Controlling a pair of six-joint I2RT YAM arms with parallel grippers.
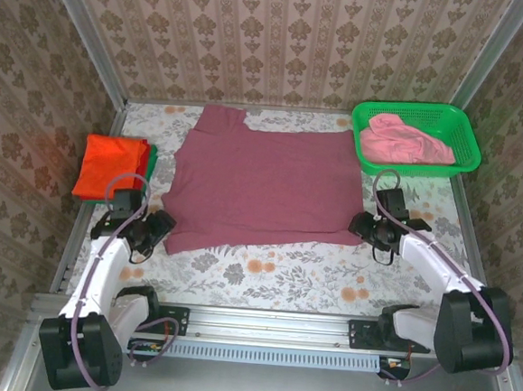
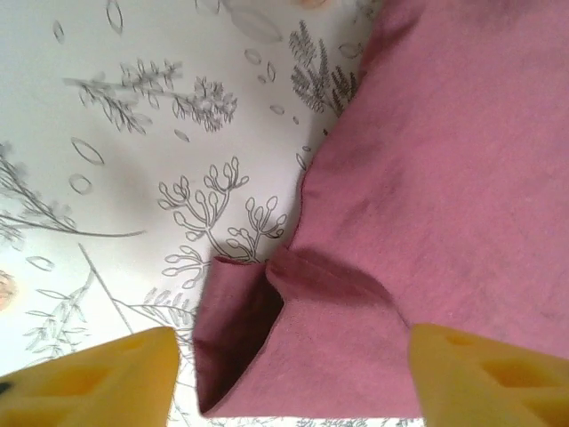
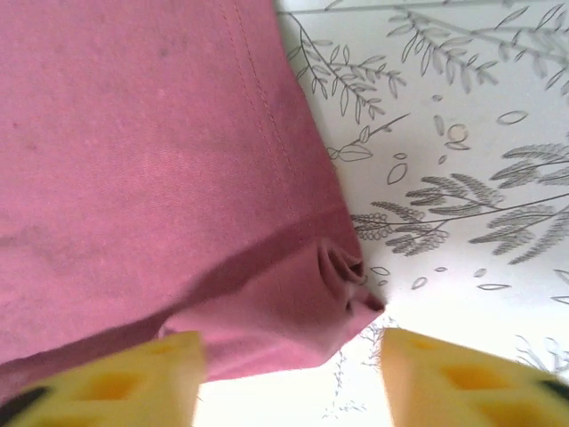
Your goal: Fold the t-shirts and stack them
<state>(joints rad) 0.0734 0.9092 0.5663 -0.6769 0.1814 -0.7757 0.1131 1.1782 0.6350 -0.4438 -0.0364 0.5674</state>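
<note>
My left claw [image 2: 289, 378] and right claw [image 3: 289, 378] each gape wide, straddling a near corner of the maroon t-shirt [image 1: 262, 182] — soft matte knit, stitched hems puckered into small folds — spread flat across the middle of the flower-printed tabletop [image 1: 282, 274].

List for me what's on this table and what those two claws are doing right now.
Spread flat: maroon t-shirt, mid-table
Left gripper: open, straddling the shirt's near-left corner, which is folded over
Right gripper: open, straddling the near-right corner, which is slightly bunched
Stack: folded orange t-shirt on a green t-shirt, left edge
Basket: green mesh, far right, pink t-shirt crumpled inside
</note>
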